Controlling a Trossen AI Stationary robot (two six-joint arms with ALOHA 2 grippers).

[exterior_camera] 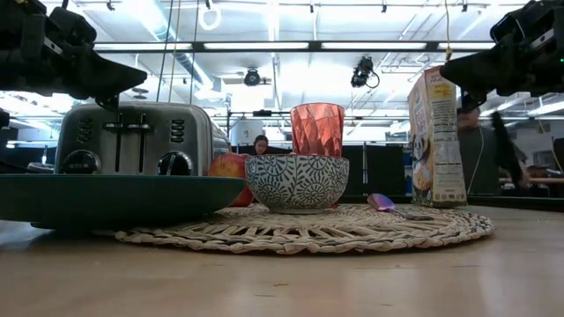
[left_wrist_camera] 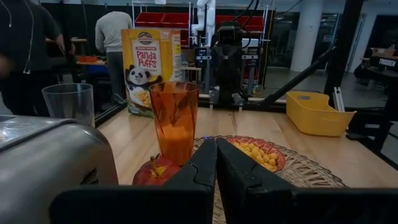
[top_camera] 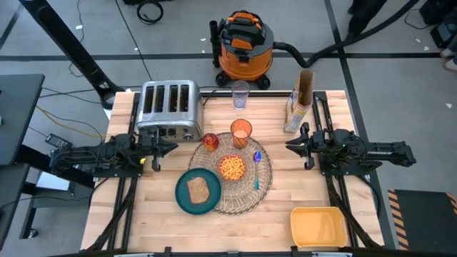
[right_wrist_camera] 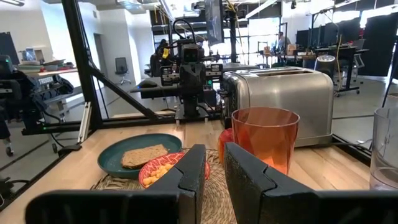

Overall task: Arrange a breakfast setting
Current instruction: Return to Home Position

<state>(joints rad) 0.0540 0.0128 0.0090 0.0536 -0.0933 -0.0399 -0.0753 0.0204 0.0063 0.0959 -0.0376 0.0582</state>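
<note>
Placemat: the round woven straw placemat (top_camera: 265, 178) lies mid-bench.
Bowl: the small pink bowl (top_camera: 230, 168) sits at the mat's centre, filled with cereal.
Spoon: the small blue spoon (top_camera: 257, 165) lies on the mat just beside the bowl, toward the right arm.
Plate: the dark teal plate (top_camera: 182, 194) overlaps the mat's edge and carries the toast slice (top_camera: 198, 189).
Apple and cup: the red apple (top_camera: 211, 140) and amber-orange cup (top_camera: 240, 132) stand side by side at the mat's far edge, near the toaster (top_camera: 169, 108).
Left gripper (left_wrist_camera: 216, 144): clenched and empty, above the bench beside the toaster.
Right gripper (right_wrist_camera: 214, 149): fingers slightly parted and empty, near the cereal box (top_camera: 298, 107).

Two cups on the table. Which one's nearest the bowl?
The amber-orange cup, right behind the bowl beside the apple; the clear cup stands farther back at the table edge.
</note>
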